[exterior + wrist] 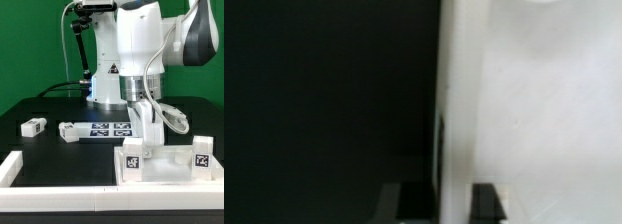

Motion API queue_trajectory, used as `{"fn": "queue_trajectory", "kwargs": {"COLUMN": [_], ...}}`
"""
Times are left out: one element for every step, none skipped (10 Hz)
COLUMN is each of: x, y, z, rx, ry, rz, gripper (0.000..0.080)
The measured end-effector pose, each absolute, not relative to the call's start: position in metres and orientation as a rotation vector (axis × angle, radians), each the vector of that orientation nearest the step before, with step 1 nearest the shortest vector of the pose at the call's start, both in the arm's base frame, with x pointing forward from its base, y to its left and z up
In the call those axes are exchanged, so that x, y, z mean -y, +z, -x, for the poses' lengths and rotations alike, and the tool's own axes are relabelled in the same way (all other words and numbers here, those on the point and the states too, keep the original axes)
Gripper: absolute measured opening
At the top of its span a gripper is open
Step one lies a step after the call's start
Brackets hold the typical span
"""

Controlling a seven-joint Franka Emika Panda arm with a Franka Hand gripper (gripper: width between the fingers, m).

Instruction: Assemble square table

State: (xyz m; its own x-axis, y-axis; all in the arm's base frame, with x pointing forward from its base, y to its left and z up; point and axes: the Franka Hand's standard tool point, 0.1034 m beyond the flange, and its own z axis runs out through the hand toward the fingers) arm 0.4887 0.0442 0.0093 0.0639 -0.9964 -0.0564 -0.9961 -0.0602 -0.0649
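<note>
The white square tabletop (165,166) lies at the front of the exterior view's right, with tagged blocks at its front corners (133,158) (202,158). Two loose white tagged legs lie on the black table at the exterior view's left (33,126) (72,131). My gripper (148,130) points down over the tabletop's far left edge. In the wrist view the gripper (441,203) straddles that edge. One finger (397,203) is over the dark table and the other over the white tabletop (535,110). The jaws are nearly shut, with the edge between them.
The marker board (112,129) lies behind the tabletop, near the arm's base. Low white border bars run along the front (70,186) and the front left corner (10,166). A black cable hangs at the back (75,50).
</note>
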Motion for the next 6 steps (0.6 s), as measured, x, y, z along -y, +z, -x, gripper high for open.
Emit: {"fn": "queue_trajectory", "kwargs": {"x": [-0.0437,-0.0432,-0.0429,-0.0426,-0.0423,-0.0422], "y": [0.0094,0.0094,0.0093,0.0094,0.0094,0.0093], "z": [-0.4887,-0.4888,-0.4888,-0.4888,-0.4889,-0.4889], "rx": [-2.093,-2.094,-2.095,-2.095,-2.096,-2.096], "ry": [-0.006,-0.006,-0.006,-0.007,-0.007,-0.007], "rz": [2.226,2.226,2.225,2.225,2.225,2.225], "gripper": [0.0061,0.0061,0.0060,0.0060,0.0060,0.0060]}}
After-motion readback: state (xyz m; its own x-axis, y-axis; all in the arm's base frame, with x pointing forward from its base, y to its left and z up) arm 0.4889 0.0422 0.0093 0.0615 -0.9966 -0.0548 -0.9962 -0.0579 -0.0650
